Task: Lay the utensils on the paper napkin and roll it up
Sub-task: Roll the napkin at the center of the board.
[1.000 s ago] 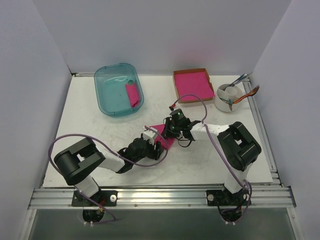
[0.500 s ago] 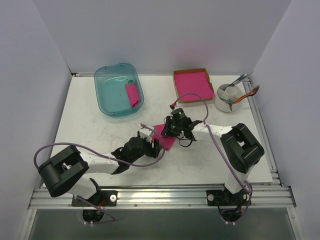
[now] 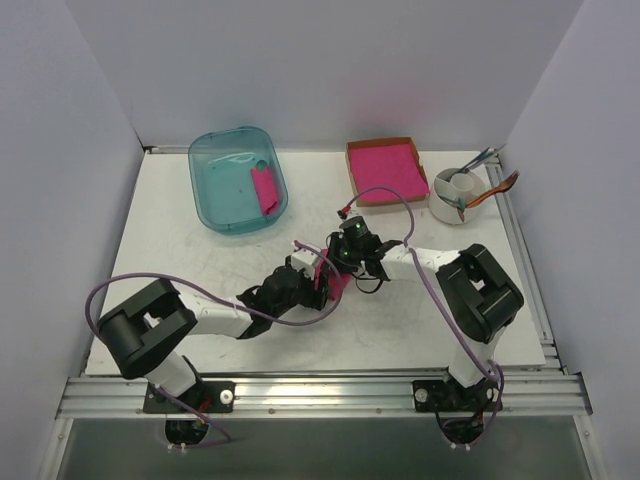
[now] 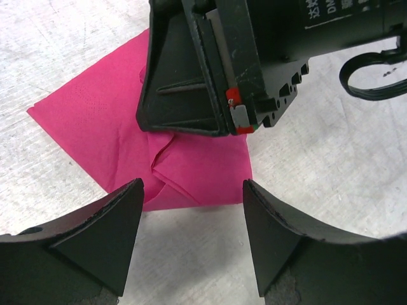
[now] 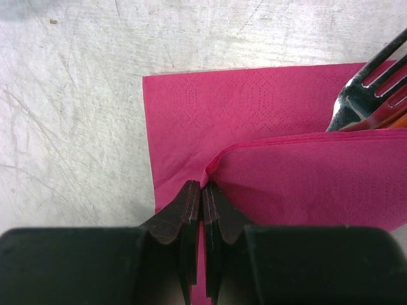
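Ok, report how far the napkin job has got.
Done: the fork and an orange sliver, likely the spoon, lie on the napkin under a fold. In hand: the right pincer is shut on that fold's edge; the left pincer stands open nearby. Left: the rest of the roll.
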Controlling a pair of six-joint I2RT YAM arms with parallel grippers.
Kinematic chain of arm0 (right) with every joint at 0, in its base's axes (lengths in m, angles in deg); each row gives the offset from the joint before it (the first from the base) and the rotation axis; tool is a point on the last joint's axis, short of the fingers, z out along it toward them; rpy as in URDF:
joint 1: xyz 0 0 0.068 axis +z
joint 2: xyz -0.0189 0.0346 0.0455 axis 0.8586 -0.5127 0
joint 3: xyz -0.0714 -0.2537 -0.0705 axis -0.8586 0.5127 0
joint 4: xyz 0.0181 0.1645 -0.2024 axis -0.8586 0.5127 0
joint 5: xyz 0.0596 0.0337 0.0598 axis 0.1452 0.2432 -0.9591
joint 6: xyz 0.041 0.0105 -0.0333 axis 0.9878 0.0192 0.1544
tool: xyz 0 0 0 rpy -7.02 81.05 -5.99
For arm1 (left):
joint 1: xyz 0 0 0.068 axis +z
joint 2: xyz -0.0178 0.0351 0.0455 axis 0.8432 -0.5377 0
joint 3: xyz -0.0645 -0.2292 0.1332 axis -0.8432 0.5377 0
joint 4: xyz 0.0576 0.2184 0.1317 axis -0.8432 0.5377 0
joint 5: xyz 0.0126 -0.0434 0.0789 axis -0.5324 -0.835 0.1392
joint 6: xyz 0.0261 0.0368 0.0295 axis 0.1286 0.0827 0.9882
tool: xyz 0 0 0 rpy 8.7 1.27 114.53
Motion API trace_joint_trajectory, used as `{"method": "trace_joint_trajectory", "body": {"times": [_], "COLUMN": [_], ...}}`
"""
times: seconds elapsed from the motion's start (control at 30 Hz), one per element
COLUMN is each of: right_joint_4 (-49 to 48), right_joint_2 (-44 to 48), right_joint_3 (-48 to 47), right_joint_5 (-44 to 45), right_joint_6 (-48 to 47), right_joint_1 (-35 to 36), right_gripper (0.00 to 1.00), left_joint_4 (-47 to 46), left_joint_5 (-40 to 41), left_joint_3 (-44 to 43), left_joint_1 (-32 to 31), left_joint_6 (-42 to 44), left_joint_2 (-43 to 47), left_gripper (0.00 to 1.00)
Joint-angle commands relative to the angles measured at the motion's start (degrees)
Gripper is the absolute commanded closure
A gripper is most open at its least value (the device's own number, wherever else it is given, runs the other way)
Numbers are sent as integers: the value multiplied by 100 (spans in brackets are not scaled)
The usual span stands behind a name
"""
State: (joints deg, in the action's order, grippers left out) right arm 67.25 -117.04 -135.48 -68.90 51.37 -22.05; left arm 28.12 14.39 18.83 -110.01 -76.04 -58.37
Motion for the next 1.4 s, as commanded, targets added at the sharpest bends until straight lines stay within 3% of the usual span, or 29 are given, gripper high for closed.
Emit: {"method": "trace_joint_trajectory", "body": {"times": [0.0,0.6,0.9,1.0,1.13,1.27,1.37], "right_joint_4": [-109,-249,-539,-907,-1110,-1006,-979], "right_joint_2": [-92,-180,-312,-24,521,1058,1436], "right_joint_3": [-205,-266,-363,-153,269,743,1042], "right_joint_5": [-62,-203,-518,-572,-581,-528,-476], "right_joint_6": [20,126,187,266,293,275,319], "right_joint_1": [-45,-212,-361,-510,-721,-906,-915], "right_gripper": [95,88,69,51,41,37,39], "left_joint_4": [-40,65,4,-5,-5,-31,-49], "left_joint_5": [53,290,334,334,325,317,290], "left_joint_3": [-324,-377,-289,-289,-306,-315,-298], "left_joint_1": [-29,-73,-152,-152,-152,-152,-143], "left_joint_6": [99,125,116,99,81,37,-6], "left_joint_2": [-212,-942,-1118,-1144,-1171,-1197,-1188], "left_gripper": [28,29,30,30,30,30,30]}}
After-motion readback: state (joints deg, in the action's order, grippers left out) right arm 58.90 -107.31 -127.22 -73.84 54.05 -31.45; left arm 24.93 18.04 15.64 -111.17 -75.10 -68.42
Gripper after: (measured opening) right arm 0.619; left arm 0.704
